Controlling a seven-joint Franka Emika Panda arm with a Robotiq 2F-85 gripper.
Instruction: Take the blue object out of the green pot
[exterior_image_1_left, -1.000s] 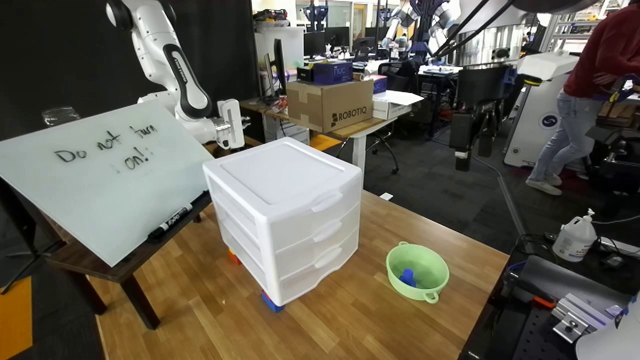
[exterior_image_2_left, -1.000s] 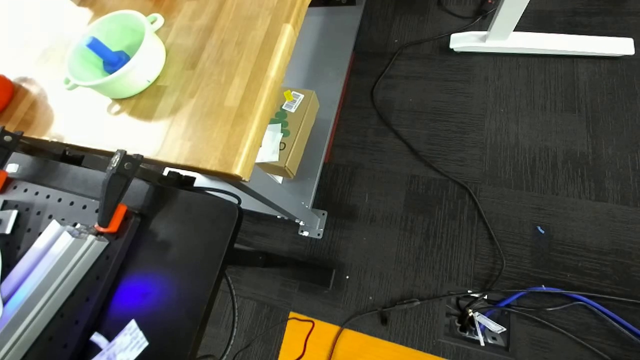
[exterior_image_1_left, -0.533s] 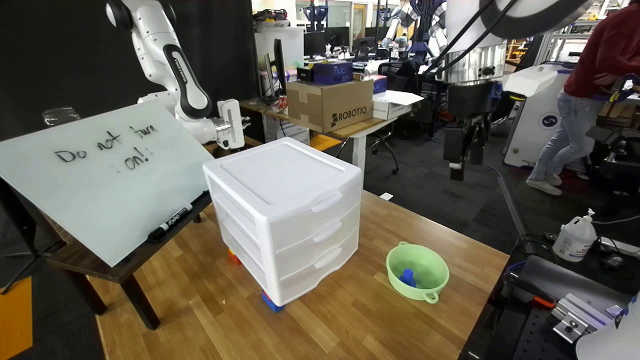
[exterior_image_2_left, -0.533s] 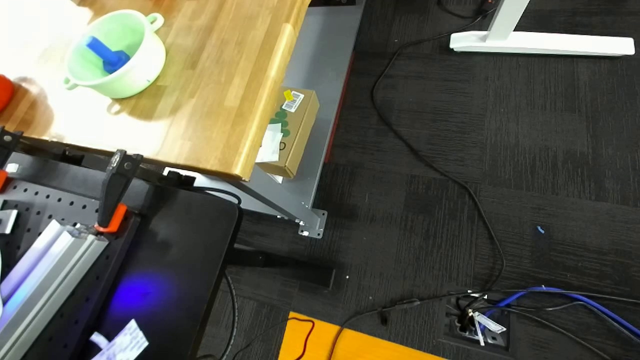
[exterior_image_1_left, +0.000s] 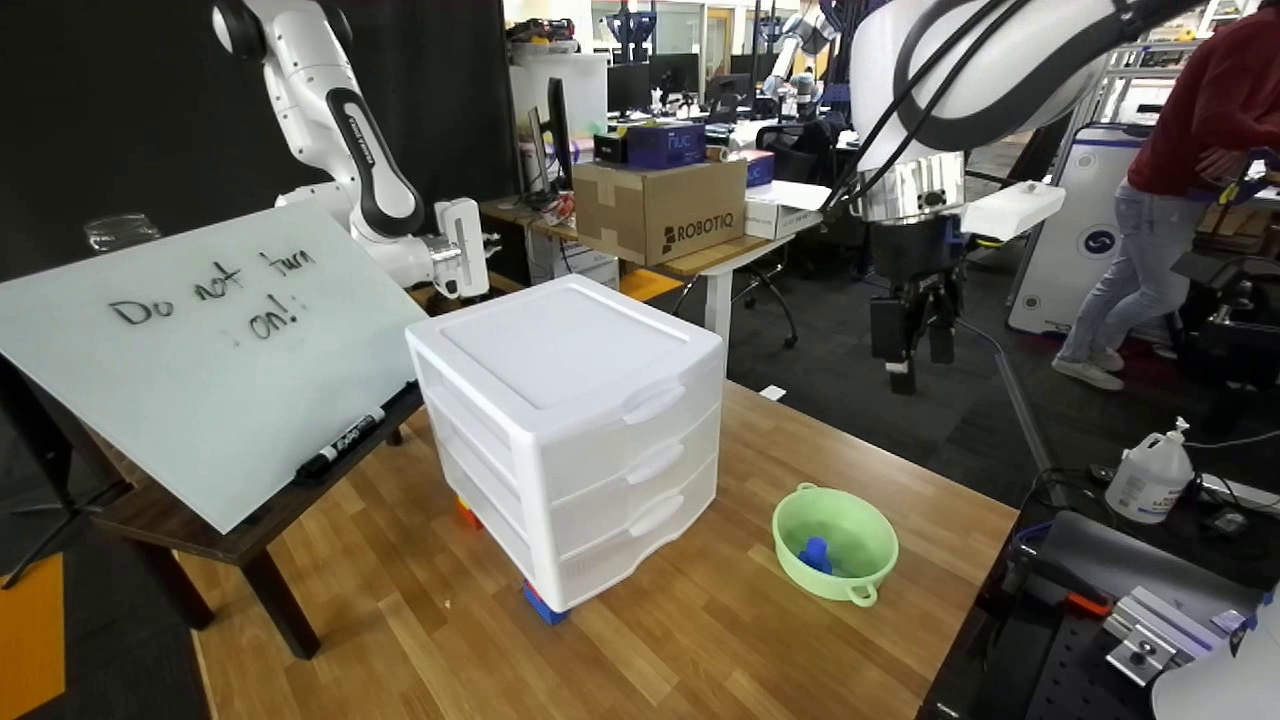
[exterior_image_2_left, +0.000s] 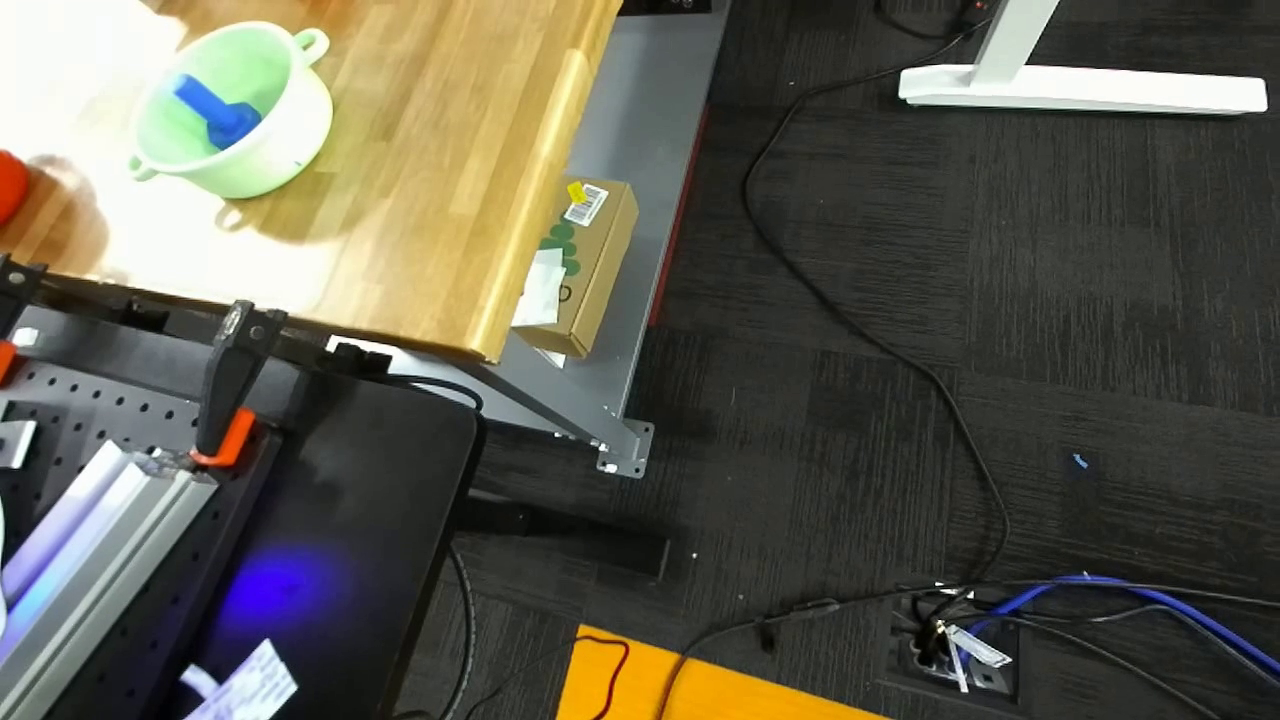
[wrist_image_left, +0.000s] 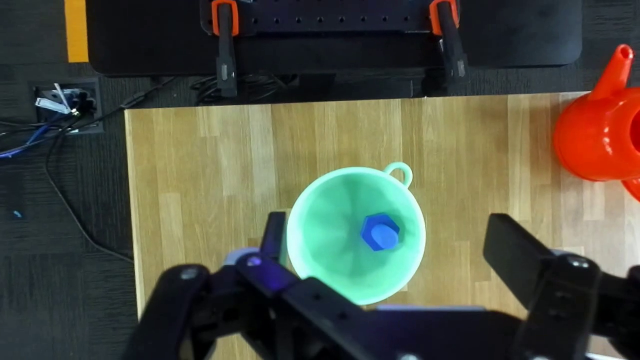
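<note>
The mint-green pot (exterior_image_1_left: 868, 530) stands upright on the wooden table near its right end. It also shows in an exterior view (exterior_image_2_left: 275, 160) and in the wrist view (wrist_image_left: 327, 240). The blue object (exterior_image_1_left: 815, 556) lies inside it. In an exterior view the blue object (exterior_image_2_left: 222, 116) has a stem leaning on a wider base. In the wrist view the blue object (wrist_image_left: 382, 233) shows a hexagonal base with a rounded stem. My gripper (exterior_image_1_left: 922, 362) is open and empty, high above the pot, pointing down. In the wrist view its fingers (wrist_image_left: 387, 217) are wide apart on either side of the blue object.
A white drawer unit (exterior_image_1_left: 570, 440) stands beside the pot. A whiteboard (exterior_image_1_left: 220, 350) leans on a dark stand. A red teapot (wrist_image_left: 600, 135) is on the table. Black clamps (wrist_image_left: 226, 60) hold the table edge. A second white arm (exterior_image_1_left: 370, 170) stands at the back.
My gripper has moved left and down in the exterior view, closer to the pot, staying open. The pot and the blue object have not moved.
</note>
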